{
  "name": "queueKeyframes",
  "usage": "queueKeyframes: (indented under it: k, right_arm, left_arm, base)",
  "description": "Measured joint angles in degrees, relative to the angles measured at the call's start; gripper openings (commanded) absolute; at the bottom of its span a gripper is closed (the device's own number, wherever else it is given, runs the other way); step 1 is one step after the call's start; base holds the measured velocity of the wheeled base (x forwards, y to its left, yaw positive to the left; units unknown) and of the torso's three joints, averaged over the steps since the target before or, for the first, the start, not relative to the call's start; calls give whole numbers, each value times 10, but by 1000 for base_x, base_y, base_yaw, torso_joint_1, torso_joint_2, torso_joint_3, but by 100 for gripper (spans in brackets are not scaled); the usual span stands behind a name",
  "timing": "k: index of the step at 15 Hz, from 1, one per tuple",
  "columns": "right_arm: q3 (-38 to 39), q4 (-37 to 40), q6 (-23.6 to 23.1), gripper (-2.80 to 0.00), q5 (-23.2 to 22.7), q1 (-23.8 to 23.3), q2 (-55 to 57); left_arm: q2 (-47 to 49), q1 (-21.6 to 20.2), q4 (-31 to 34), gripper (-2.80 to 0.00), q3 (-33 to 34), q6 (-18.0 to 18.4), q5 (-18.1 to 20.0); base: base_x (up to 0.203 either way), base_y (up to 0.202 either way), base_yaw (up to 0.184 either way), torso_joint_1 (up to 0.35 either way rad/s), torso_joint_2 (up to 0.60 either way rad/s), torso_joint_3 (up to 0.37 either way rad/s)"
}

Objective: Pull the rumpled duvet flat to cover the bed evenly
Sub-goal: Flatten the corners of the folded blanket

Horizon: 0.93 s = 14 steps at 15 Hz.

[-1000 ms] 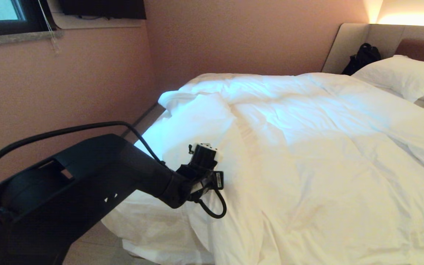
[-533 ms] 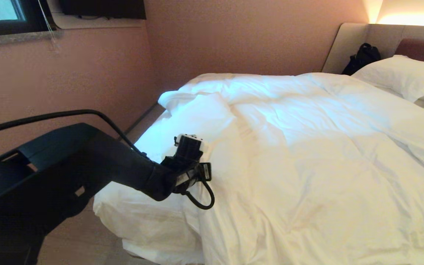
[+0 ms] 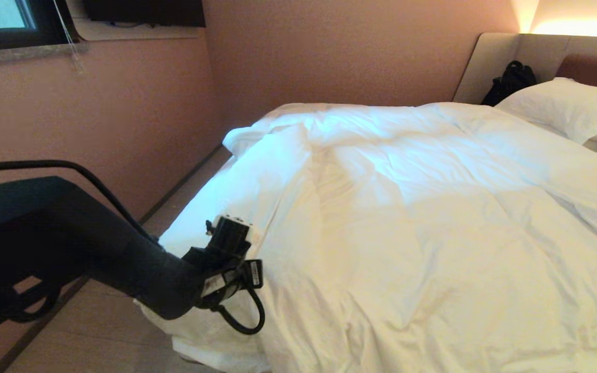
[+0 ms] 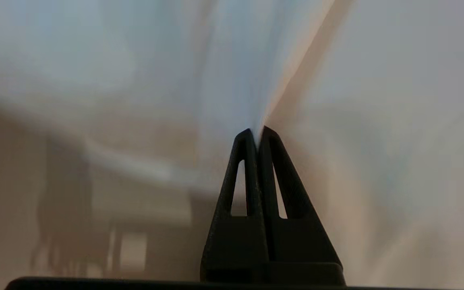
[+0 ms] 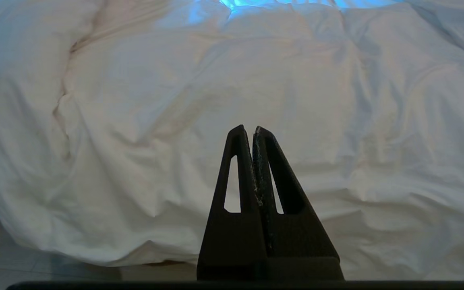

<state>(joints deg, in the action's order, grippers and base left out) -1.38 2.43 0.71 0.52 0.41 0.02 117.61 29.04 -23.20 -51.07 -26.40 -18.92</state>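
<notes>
The puffy white duvet (image 3: 433,207) lies wrinkled over the bed (image 3: 490,62), with a long ridge running toward the near left corner. My left gripper (image 3: 256,234) is low at that corner, at the end of the ridge. In the left wrist view the left gripper (image 4: 257,131) is shut on a pinch of the duvet (image 4: 236,80), and the cloth fans out taut from its tips. In the right wrist view my right gripper (image 5: 249,129) is shut on nothing. It hangs in front of the duvet (image 5: 175,100) where it drapes over the bed's edge.
White pillows (image 3: 568,106) lie by the headboard, with a black bag (image 3: 511,80) beside them. A pink wall (image 3: 122,129) runs close along the bed's left side, leaving a narrow strip of floor (image 3: 96,331). A window sill (image 3: 24,52) sits at the upper left.
My left arm has swung left toward the bed's near corner, still shut on the duvet. The folded-over flap has been drawn out into a long ridge.
</notes>
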Motion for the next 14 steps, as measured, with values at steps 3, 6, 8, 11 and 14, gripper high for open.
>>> queueKeyframes:
  k: [3, 6, 8, 11, 14]
  right_arm:
    - [0, 0, 0, -280, 0, 0, 0]
    - [0, 0, 0, -280, 0, 0, 0]
    - [0, 0, 0, -280, 0, 0, 0]
    - [0, 0, 0, -280, 0, 0, 0]
    - [0, 0, 0, -280, 0, 0, 0]
  left_arm:
    - [-35, -1, -3, -280, 73, -42, 0]
    - [-68, -4, -5, -280, 124, -61, 0]
    - [-86, -15, -11, -280, 150, -69, 0]
    - [-117, -22, -34, -280, 168, -63, 6]
    - [-156, -28, -38, -280, 142, -23, 18]
  base:
    - [0, 0, 0, 0, 0, 0]
    - [0, 0, 0, 0, 0, 0]
    - [0, 0, 0, 0, 0, 0]
    - [0, 0, 0, 0, 0, 0]
    - [0, 0, 0, 0, 0, 0]
